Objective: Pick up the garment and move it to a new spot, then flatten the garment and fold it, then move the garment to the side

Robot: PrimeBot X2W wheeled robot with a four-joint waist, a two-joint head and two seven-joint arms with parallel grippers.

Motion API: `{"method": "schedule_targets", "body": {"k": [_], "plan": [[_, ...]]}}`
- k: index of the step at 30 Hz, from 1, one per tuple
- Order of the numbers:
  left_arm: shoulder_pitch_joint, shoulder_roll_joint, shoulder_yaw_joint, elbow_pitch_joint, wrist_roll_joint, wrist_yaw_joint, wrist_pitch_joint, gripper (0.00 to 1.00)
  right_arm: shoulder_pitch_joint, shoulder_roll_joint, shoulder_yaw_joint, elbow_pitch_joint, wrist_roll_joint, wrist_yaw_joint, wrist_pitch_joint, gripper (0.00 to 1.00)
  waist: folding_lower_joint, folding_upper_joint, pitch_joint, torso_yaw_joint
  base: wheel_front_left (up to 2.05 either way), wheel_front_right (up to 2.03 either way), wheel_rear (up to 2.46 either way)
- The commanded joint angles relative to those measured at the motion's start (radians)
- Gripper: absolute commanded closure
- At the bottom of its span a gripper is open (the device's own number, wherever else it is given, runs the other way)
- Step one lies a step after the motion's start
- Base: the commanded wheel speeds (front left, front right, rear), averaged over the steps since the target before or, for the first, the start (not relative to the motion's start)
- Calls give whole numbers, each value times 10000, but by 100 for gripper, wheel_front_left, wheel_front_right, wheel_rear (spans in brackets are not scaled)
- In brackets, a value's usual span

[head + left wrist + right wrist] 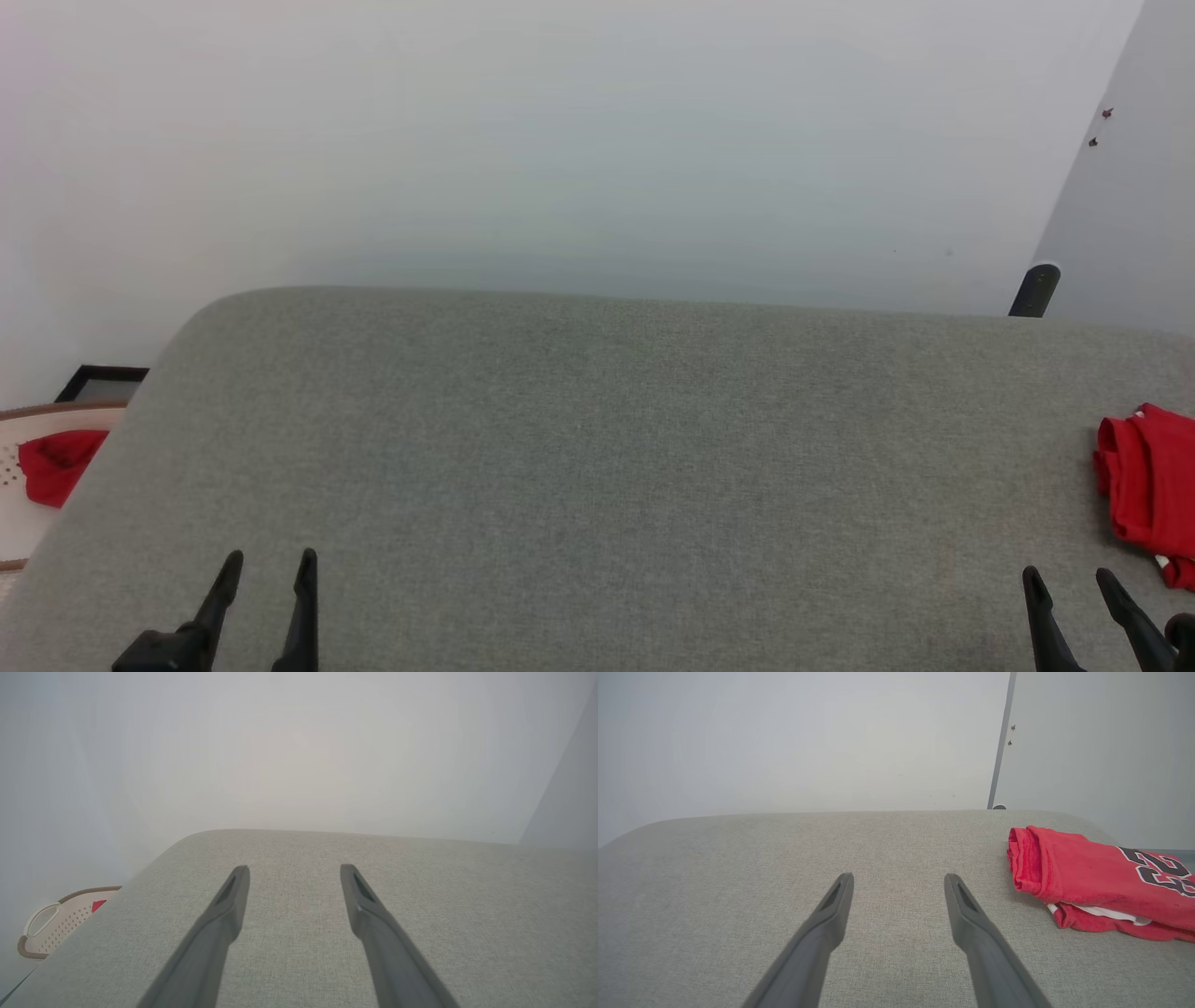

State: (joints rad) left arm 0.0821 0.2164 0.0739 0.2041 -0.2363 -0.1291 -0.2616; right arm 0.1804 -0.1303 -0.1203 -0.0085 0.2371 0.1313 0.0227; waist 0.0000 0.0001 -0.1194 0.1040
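One garment (1150, 490) lies folded at the right edge of the grey surface (597, 448), near the right gripper (1067, 572) — it and the left gripper (271, 557) both gape, empty. One basket (51, 926) off left — one red cloth (58, 464) inside.

black "23" on the garment (1092, 877)

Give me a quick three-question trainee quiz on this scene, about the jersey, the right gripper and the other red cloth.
1. True or false: the folded red garment lies on the grey upholstered surface, toward the robot's right.
2. Multiple choice: the right gripper is A) shut on the garment, B) open and empty, C) shut on nothing.
3. Fill in: the smaller red cloth lies in a pale ___ off the surface's left edge.
Key: 1 true; 2 B; 3 basket.
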Motion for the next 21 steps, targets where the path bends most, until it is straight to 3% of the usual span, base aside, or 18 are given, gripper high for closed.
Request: {"method": "schedule_targets", "body": {"k": [1,8,9,21], "plan": [[73,7,-4,-30,9,-25,-34,0,181,31,-19,-46,-27,-11,25,0,0,-1,0,6,0,0,0],[132,-59,99,-145,222,-25,-32,0,122,35,-49,-74,-48,-11,54,0,0,-1,14,26,0,0,0],[58,-69,91,-138,180,0,2,100,104,25,-30,-28,1,0,45,100,0,-1,14,25,0,0,0],[708,-728,-72,997,126,4,78,100,395,413,30,1206,16,2,57,100,0,-1,21,21,0,0,0]]}}
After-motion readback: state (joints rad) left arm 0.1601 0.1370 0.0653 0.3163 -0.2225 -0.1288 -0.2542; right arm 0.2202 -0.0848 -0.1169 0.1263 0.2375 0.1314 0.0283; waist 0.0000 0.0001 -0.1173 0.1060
